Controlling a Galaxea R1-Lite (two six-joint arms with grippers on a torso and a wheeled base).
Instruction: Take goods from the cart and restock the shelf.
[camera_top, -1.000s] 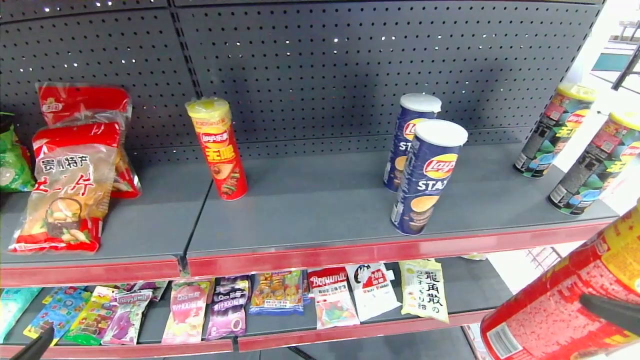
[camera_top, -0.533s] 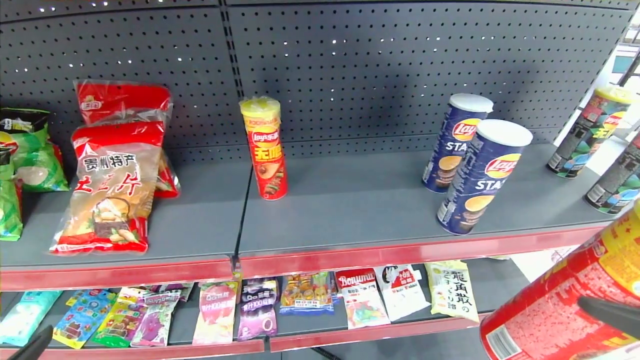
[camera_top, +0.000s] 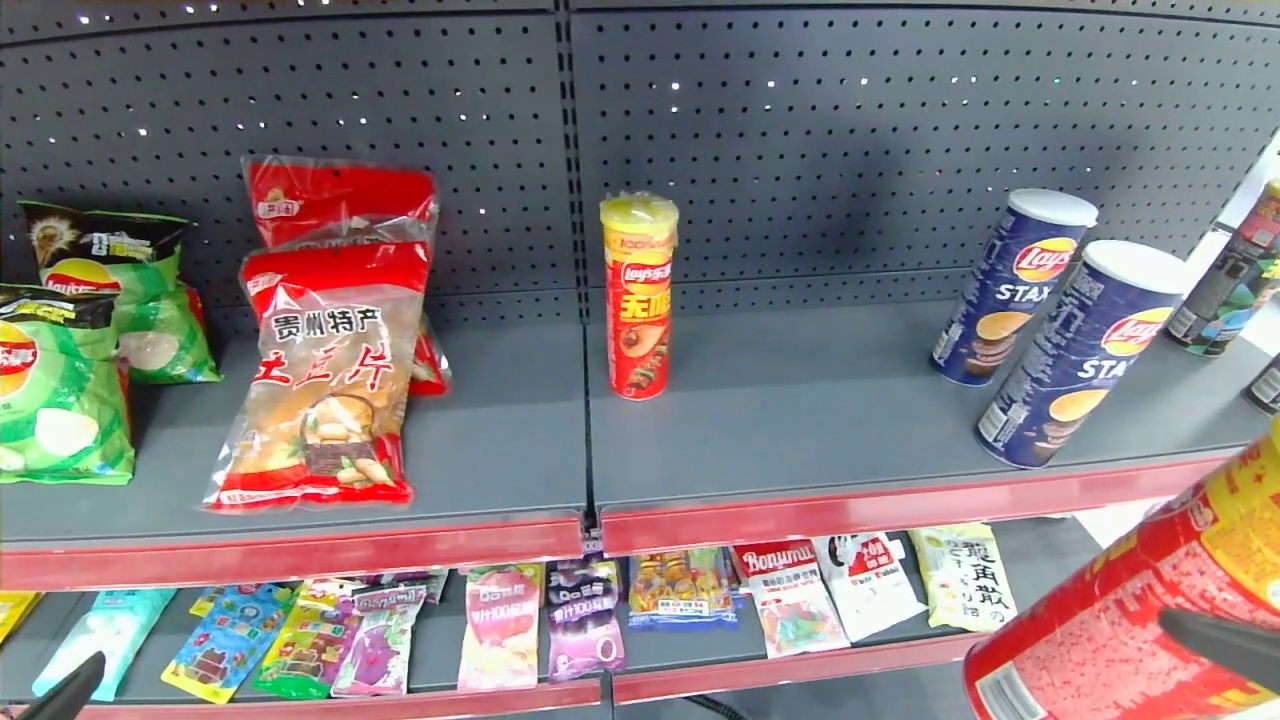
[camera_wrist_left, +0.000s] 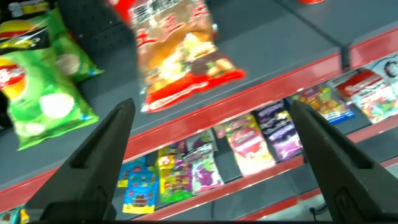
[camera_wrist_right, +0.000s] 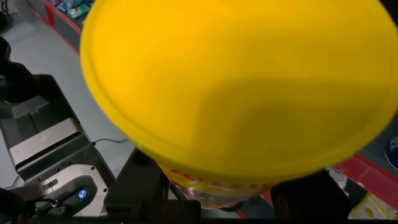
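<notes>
Right gripper is clamping a red cylindrical chip can with a glossy printed body and a smooth yellow lid. The can is tilting in front of the shelf, off its right end. Left gripper is hanging open and empty before the shelf. Shelf is showing flat grey metal boards, red front strips and a perforated back panel.

On the shelf, lone can at 12 o'clock; bags at 9; two cans at 3; sachets beneath at 6; held can at 5.
</notes>
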